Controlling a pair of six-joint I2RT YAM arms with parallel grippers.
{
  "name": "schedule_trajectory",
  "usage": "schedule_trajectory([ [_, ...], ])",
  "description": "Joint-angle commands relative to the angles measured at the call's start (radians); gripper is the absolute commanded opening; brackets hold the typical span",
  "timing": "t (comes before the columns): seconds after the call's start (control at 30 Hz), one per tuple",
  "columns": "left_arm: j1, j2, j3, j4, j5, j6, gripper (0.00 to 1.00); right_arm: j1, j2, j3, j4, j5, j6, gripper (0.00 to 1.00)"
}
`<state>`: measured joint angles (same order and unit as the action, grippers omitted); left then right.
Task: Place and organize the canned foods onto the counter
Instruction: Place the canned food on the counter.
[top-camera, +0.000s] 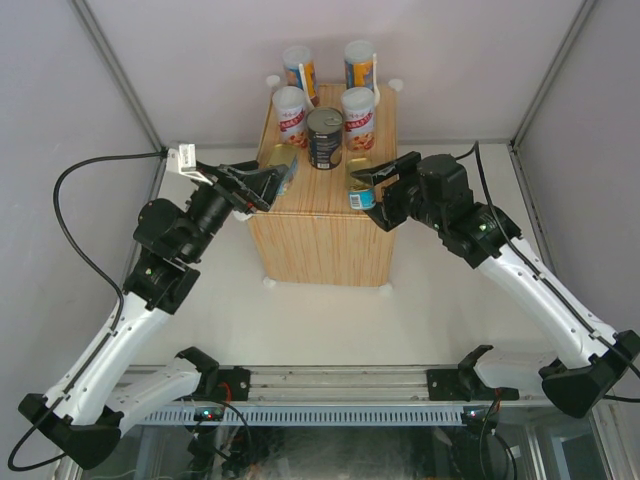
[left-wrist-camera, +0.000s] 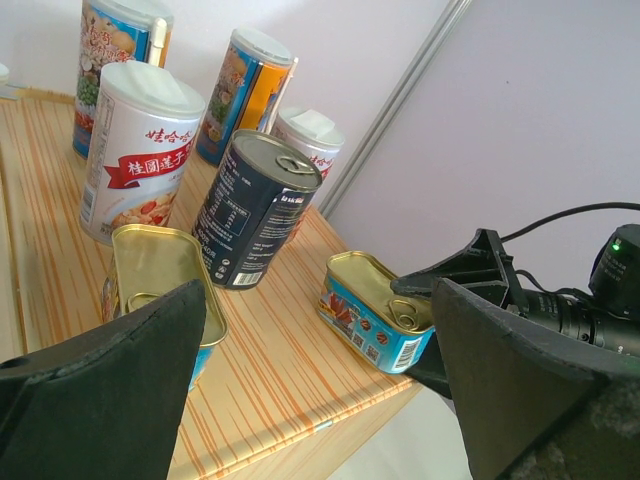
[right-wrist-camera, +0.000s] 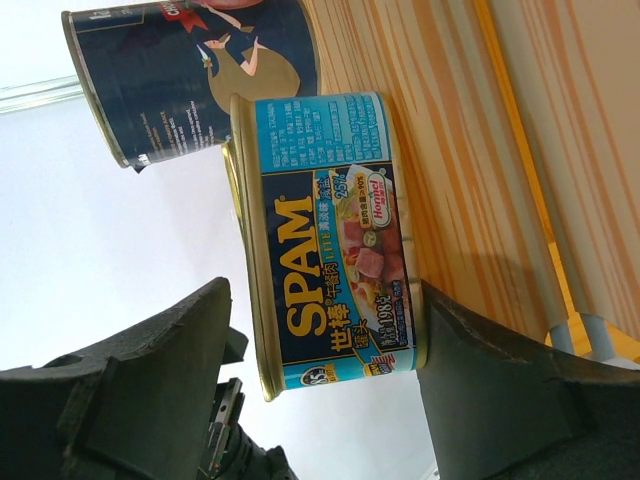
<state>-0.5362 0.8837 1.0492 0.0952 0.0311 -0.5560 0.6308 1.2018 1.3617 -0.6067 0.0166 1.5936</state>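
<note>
Risks shoving the flat gold-blue tin (left-wrist-camera: 372, 318), right of centre frame, off the edge of the light wood-grain counter (top-camera: 320, 240), left gripper (left-wrist-camera: 320, 300) and right gripper (right-wrist-camera: 325, 300) both agape.

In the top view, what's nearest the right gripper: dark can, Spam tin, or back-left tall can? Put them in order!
1. Spam tin, at the right gripper, counter front right.
2. Dark can, middle.
3. Back-left tall can, far corner.

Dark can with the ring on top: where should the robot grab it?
Around its round side wall, near the top, coming from above. The dark blue metal can stands upright on the light wood-grain counter, with tall white-red cans close beside it, so a front-and-back pinch probably fits best.
</note>
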Motion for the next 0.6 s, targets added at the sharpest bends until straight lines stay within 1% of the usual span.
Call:
schedule_trajectory([
  [0.0,0.009,-0.013,0.025,0.043,0.016,0.021,0.97,0.033,-0.016,0.034,-0.112,-0.030,0.039,0.71],
  [0.2,0.011,-0.016,0.015,0.044,0.021,0.019,0.97,0.061,-0.016,0.052,-0.123,-0.031,0.041,0.71],
  [0.43,0.012,-0.020,0.012,0.041,0.025,0.019,0.97,0.107,-0.033,0.067,-0.133,-0.003,0.048,0.71],
  [0.57,0.014,-0.020,0.007,0.041,0.026,0.017,0.97,0.113,-0.045,0.074,-0.151,0.017,0.044,0.71],
])
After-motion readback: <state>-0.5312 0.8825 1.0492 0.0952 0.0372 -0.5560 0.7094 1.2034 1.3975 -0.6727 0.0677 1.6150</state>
